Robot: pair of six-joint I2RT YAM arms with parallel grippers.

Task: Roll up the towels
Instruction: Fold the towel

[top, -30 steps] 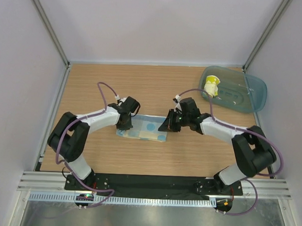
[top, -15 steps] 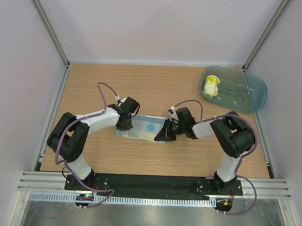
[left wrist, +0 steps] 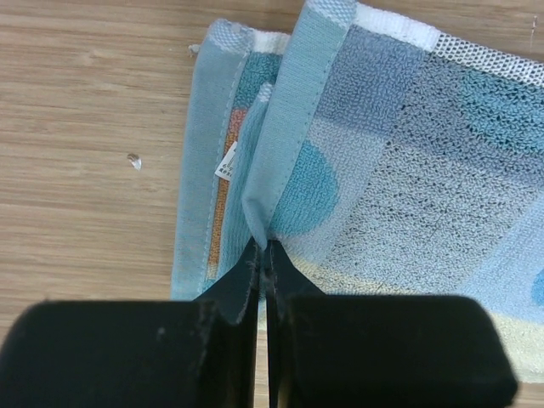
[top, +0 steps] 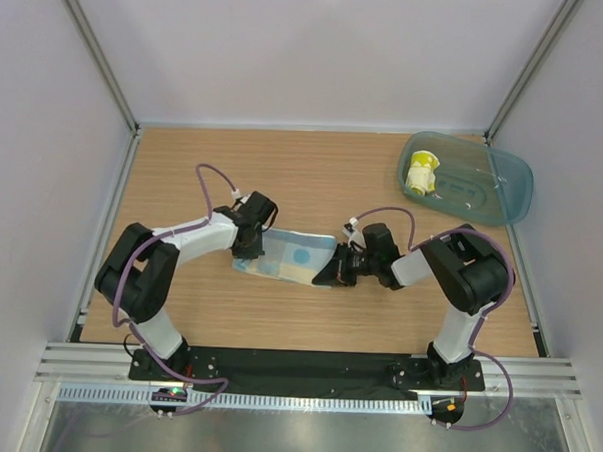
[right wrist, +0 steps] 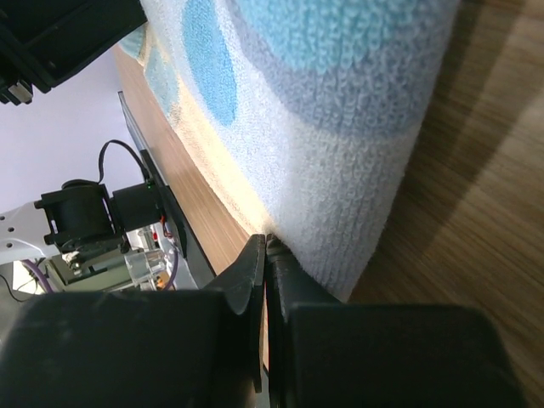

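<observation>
Top external view: where is the towel (top: pixel 285 255)?
- Mid-table (top: pixel 314 177), a pale blue spotted strip stretched between the two arms, lying crosswise and tilted slightly.
- What is the left end effector (top: pixel 248 248) doing?
- Its wrist view shows the left end effector (left wrist: pixel 262 246) closed on a fold of the towel (left wrist: pixel 408 170) at the left end, the hem pinched up into a ridge over the layer below. It sits where it was a second ago.
- And the right end effector (top: pixel 326 275)?
- That one has moved. A second ago it was at the towel's right end, further from the arm bases, with the arm reaching out wide. Now the elbow is folded up and it lies low at the near right corner. Its wrist view shows the right end effector (right wrist: pixel 266 242) with fingers pressed together on the edge of the towel (right wrist: pixel 323 85).
- Anything else on the table?
- A teal bin (top: pixel 483 184) at the far right corner, holding a small yellow and white thing (top: pixel 421 174), unchanged.
</observation>
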